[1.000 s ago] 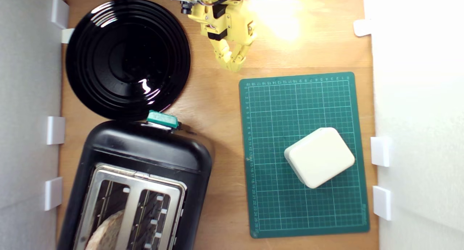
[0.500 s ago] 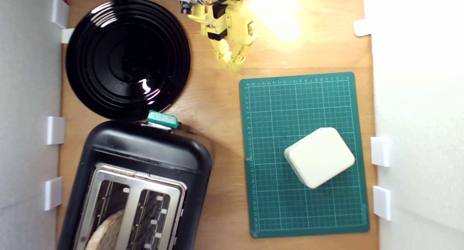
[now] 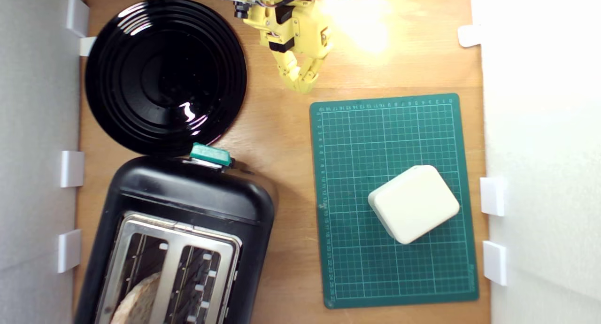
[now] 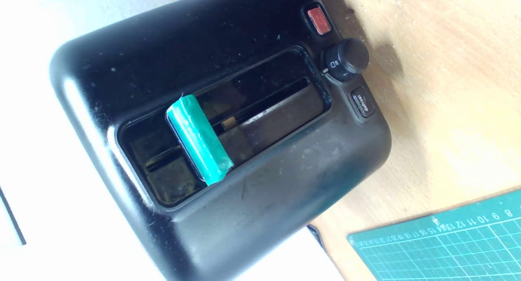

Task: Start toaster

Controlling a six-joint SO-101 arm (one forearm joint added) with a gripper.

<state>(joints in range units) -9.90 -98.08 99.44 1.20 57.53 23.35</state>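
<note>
Gripper [image 3: 303, 82] hangs near the far edge of the wooden table [image 3: 281, 141], its yellow fingers drawn together with nothing between them, well apart from the toaster [image 3: 188, 197]. That toaster sits at the exterior view's lower left, just beside the black plate [image 3: 164, 75], with a slice of bread [image 3: 138, 300] in one slot. The wrist view faces its end panel: the teal lever [image 4: 199, 139] rides in a recessed track, with a browning dial [image 4: 346, 61], a red button [image 4: 318, 20] and a defrost button [image 4: 362, 102] alongside. Judgement: the body is heavy and rigid but glossy, hence slippery; contact belongs on the lever's upper face, pressed firmly along the track against spring resistance. A cream box [image 3: 413, 203] rests on the green cutting mat [image 3: 357, 127].
</note>
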